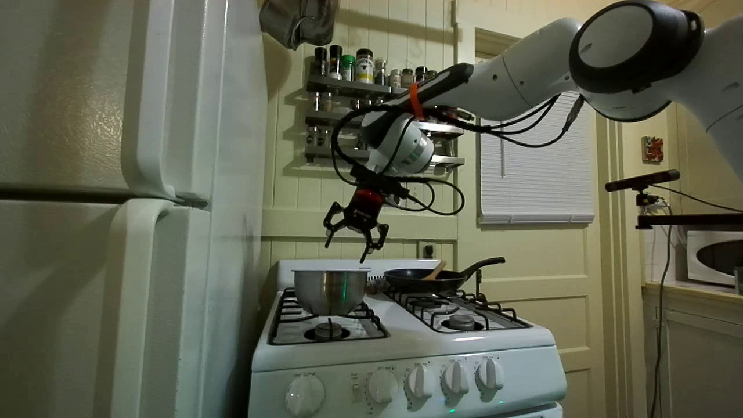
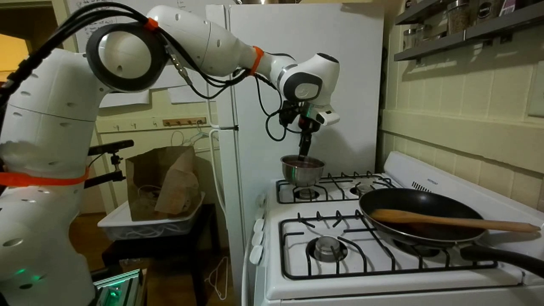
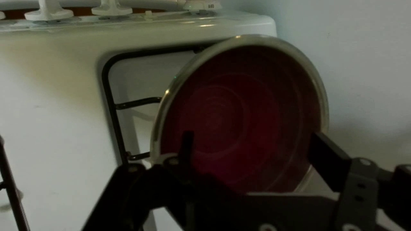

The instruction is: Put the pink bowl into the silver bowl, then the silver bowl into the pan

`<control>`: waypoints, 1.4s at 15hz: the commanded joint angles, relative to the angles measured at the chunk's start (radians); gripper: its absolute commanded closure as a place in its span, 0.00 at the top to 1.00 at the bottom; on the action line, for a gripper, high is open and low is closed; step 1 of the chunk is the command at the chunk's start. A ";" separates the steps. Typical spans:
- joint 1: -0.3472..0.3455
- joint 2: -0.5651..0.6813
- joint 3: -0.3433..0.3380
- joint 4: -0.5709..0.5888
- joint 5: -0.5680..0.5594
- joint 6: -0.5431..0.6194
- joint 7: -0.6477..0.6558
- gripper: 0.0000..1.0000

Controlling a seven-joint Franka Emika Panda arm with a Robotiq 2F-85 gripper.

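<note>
The silver bowl (image 1: 329,295) stands upright on a burner grate beside the fridge; it also shows in another exterior view (image 2: 302,176). In the wrist view, the pink bowl (image 3: 221,118) shows as a dark pink surface inside the silver bowl's rim (image 3: 293,51). My gripper (image 1: 345,253) is open and empty, tilted, with its fingers above the silver bowl. In the wrist view its spread fingertips (image 3: 252,133) overlap the bowl's near part; whether they touch it I cannot tell. The black pan (image 2: 416,195) sits on the back burner across the stove, its handle pointing away.
A wooden spoon (image 2: 429,219) lies in the pan and sticks out over its rim. The white fridge (image 2: 263,97) stands close beside the silver bowl. Black grates (image 2: 340,272) cover the white stove. Spice shelves (image 1: 348,87) hang on the wall behind the arm.
</note>
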 commanded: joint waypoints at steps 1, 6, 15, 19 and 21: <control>0.007 -0.064 -0.019 -0.020 -0.068 -0.048 0.032 1.00; 0.002 -0.115 -0.041 -0.063 -0.138 -0.042 0.065 0.99; -0.001 -0.102 -0.042 -0.178 -0.125 0.067 0.038 1.00; -0.001 -0.093 -0.037 -0.215 -0.118 0.151 0.021 1.00; -0.002 -0.091 -0.032 -0.226 -0.106 0.176 0.013 1.00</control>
